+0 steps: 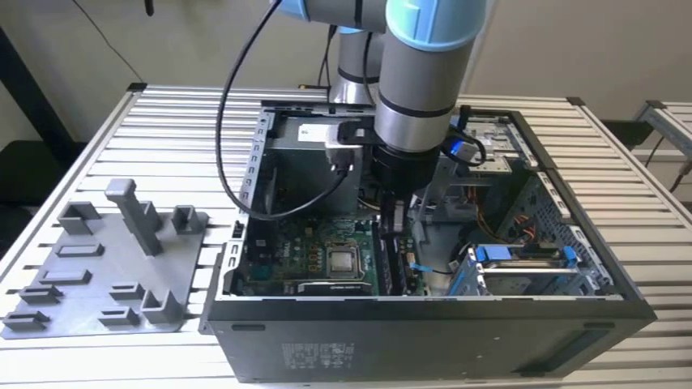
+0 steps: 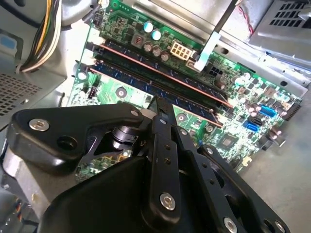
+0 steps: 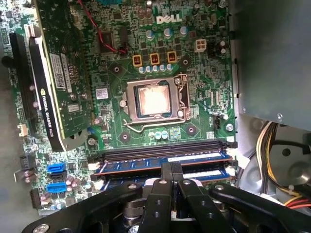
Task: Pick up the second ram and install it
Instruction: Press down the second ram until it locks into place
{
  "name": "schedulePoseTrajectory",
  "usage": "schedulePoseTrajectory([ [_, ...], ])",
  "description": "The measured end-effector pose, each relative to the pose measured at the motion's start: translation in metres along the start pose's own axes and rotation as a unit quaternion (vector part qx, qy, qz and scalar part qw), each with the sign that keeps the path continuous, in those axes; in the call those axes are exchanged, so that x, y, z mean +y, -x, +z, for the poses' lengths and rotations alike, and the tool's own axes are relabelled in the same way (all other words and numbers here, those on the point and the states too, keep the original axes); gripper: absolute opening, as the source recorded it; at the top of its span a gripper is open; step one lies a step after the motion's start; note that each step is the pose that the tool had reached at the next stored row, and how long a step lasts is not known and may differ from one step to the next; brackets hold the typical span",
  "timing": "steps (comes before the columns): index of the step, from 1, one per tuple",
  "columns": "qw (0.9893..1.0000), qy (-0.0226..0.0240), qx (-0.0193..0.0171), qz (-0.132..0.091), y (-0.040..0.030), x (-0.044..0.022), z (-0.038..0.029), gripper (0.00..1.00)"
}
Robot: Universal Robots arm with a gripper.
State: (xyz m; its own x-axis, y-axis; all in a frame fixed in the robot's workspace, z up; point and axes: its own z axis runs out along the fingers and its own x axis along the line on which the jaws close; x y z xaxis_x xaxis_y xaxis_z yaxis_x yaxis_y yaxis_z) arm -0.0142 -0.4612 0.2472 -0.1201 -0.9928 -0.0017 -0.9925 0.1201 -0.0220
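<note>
Robotics lab: slatted aluminium bench [image 1: 162, 121], open PC case [image 1: 433, 324], grey fixture [image 1: 97, 275].

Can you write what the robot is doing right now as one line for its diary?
stage: installing | gripper: inside the computer case, over the memory slots | second ram: seated in a slot on the motherboard | grey fixture: beside the case

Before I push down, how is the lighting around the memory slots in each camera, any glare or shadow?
Second wrist view: fairly even light across the green board, with the slots clearly visible. First wrist view: even light, slight sheen on the bare processor; the tool sits dark over the memory stick. Exterior view: the case interior is shaded, and the arm shadows the slot area.
</note>
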Motion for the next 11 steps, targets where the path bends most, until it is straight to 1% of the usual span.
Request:
schedulePoseTrajectory([
  [3, 0.9999, 0.0000, -0.0003, -0.010, -0.0012, -0.0003, 0.0007, 0.11],
  [7, 0.9999, 0.0002, -0.0002, -0.010, -0.0042, -0.0005, 0.0014, 0.11],
  [11, 0.9999, 0.0007, -0.0002, -0.010, -0.0070, -0.0008, 0.0037, 0.11],
])
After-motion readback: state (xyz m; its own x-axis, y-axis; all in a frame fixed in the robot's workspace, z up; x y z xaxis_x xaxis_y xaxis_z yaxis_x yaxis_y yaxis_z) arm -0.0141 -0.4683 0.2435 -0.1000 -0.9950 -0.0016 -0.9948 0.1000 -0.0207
